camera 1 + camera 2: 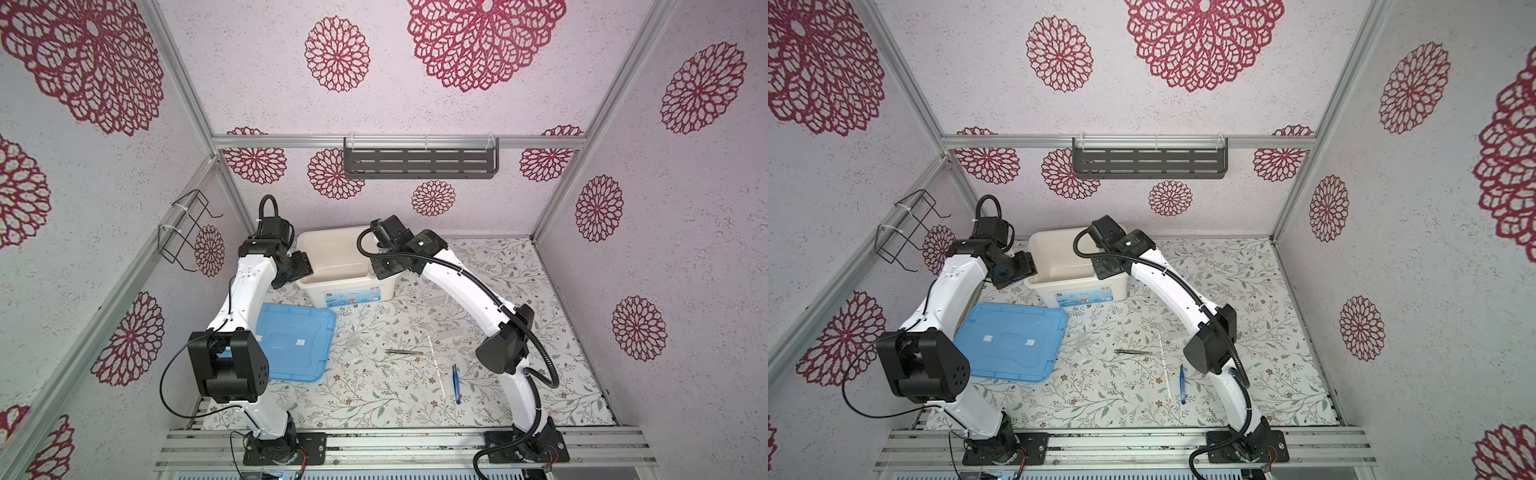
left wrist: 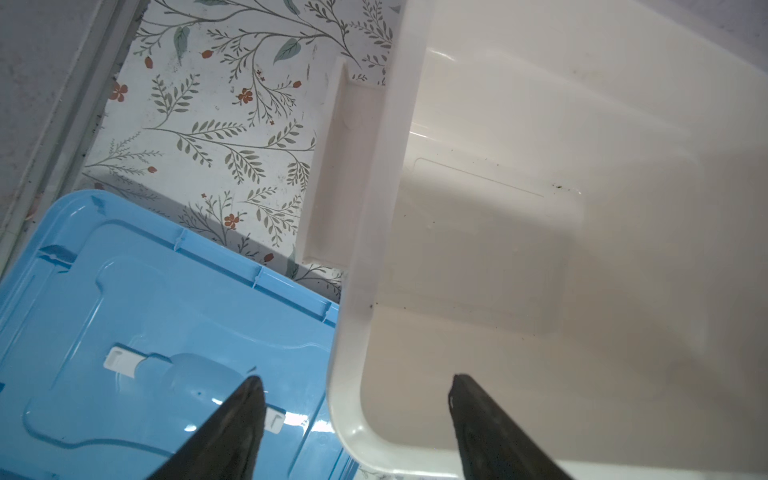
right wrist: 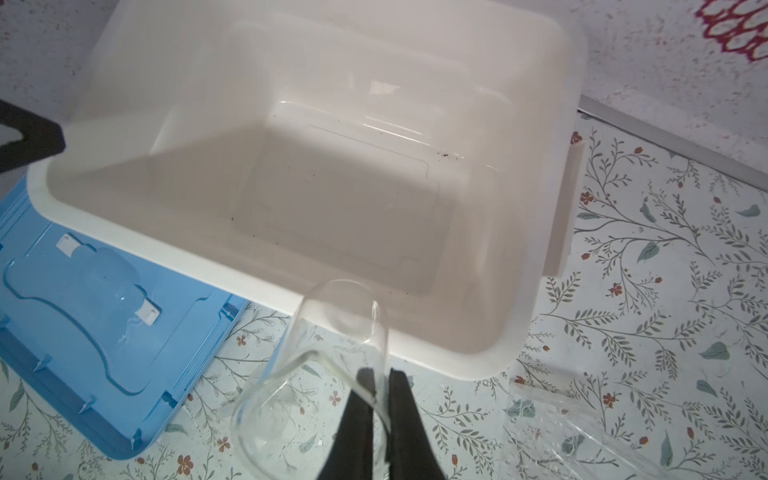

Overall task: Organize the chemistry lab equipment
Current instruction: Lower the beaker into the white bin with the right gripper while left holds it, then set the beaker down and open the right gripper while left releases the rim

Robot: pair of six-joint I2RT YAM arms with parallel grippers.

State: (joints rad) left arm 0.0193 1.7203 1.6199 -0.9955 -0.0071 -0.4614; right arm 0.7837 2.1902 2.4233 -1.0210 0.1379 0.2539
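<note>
**Right arm.** The right gripper [image 3: 380,409] is clamped on the wall of a clear glass beaker [image 3: 320,374], close to its mouth. The beaker is tilted. Its long axis runs from the fingers toward the white box [image 3: 332,75], base end foremost, and the base is seen against the box's near rim.

**Left arm.** The left gripper [image 2: 356,377] has its jaws spread with nothing held. One finger is above the blue lid [image 2: 145,291] and the other is above the box interior.

**Surface.** The surface [image 1: 374,399] is a white sheet printed with leafy sprigs and small red flowers.
- The box stands at its back edge, left of centre.
- The lid lies flat in front of the box, toward the left edge.
- Grey metal tweezers [image 1: 403,352] lie between the middle and the front edge, long axis parallel to the front edge.
- A thin white rod [image 1: 436,365] lies just beside them, running back to front at a slight slant.
- Blue tweezers [image 1: 456,384] lie beside the rod's front end, also running back to front.
- Which way the tips point cannot be told.
- A clear tube [image 3: 582,440], blurred, lies flat near the box's right corner.

**Enclosure.** The pale walls [image 1: 478,199] carry crimson rosettes and are held in an aluminium frame [image 1: 399,142]. A dark slotted shelf [image 1: 419,164] hangs on the back wall and a black wire rack [image 1: 183,232] on the left wall.
</note>
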